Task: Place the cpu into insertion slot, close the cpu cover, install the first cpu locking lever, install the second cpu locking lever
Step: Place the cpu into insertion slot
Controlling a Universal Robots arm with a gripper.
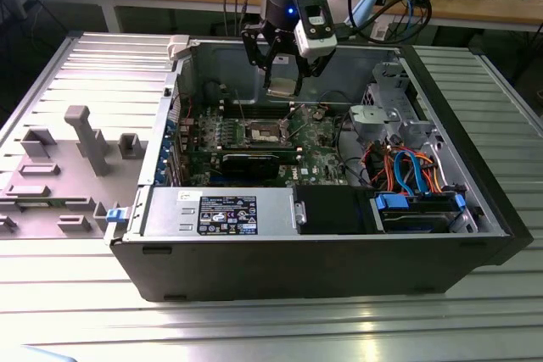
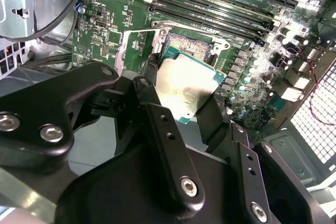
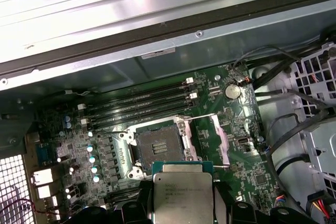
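Note:
My gripper (image 1: 282, 80) hangs over the open computer case, shut on the cpu (image 1: 282, 87), a flat square chip with a silvery-tan face. In both wrist views the cpu (image 3: 182, 192) (image 2: 186, 85) sits between the black fingers (image 2: 155, 109), held a short way above the green motherboard. The insertion slot (image 3: 159, 148) (image 2: 198, 49) (image 1: 262, 132) lies open beneath it with nothing in its dark centre, offset slightly from the chip. The cpu cover (image 3: 215, 139) (image 2: 126, 51), a thin silver frame, is flipped back beside the socket. A thin wire lever (image 3: 212, 115) stands raised along the socket's edge.
Long black memory slots (image 3: 142, 103) run just behind the socket. A black expansion card (image 1: 250, 161), the power supply (image 1: 222, 212), a drive cage (image 1: 390, 116) and coloured cables (image 1: 407, 171) fill the case. The case walls (image 1: 182, 82) ring the board. A grey fixture (image 1: 81, 146) stands at the exterior view's left.

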